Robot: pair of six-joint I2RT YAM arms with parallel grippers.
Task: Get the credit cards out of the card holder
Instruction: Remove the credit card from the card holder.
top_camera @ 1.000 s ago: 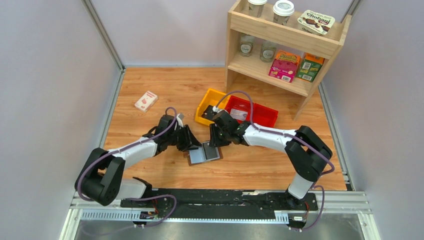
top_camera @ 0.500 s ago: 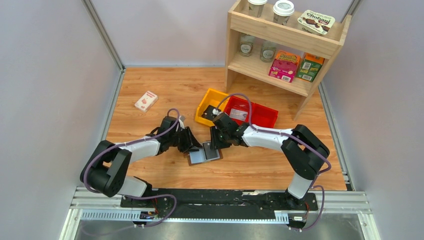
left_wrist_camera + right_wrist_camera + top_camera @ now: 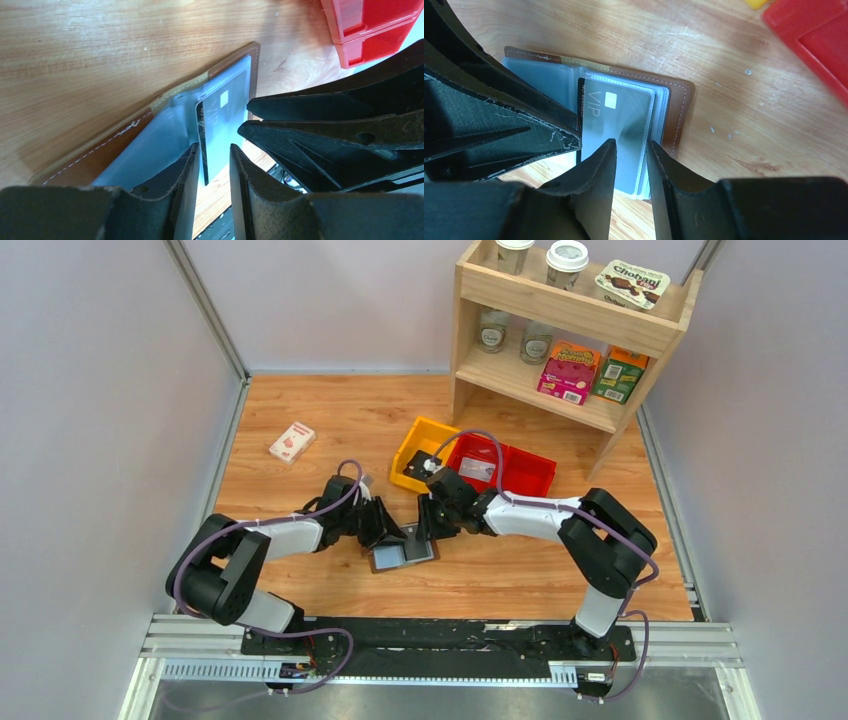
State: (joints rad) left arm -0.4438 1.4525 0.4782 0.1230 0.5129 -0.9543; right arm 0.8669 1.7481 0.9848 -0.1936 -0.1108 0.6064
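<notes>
The brown card holder (image 3: pixel 403 552) lies open on the wooden table between my two grippers. Its grey-blue panels and clear sleeves face up. A dark grey "VIP" card (image 3: pixel 616 115) sits partly out of a sleeve, toward the left panel. My left gripper (image 3: pixel 385 532) is narrowly open, and the card's edge (image 3: pixel 204 160) stands between its fingers, close to the left one. My right gripper (image 3: pixel 425 530) is narrowly open just above the sleeves' near edge (image 3: pixel 644 175). The holder's brown cover shows in the left wrist view (image 3: pixel 100 155) and the right wrist view (image 3: pixel 676 100).
A yellow bin (image 3: pixel 418 445) and red bins (image 3: pixel 500 462) stand just behind the grippers. A wooden shelf (image 3: pixel 570 330) with jars and boxes is at the back right. A white-and-red small box (image 3: pixel 292 442) lies at the back left.
Both grippers and the card holder have shifted slightly toward the near edge. The left arm's elbow has swung right.
</notes>
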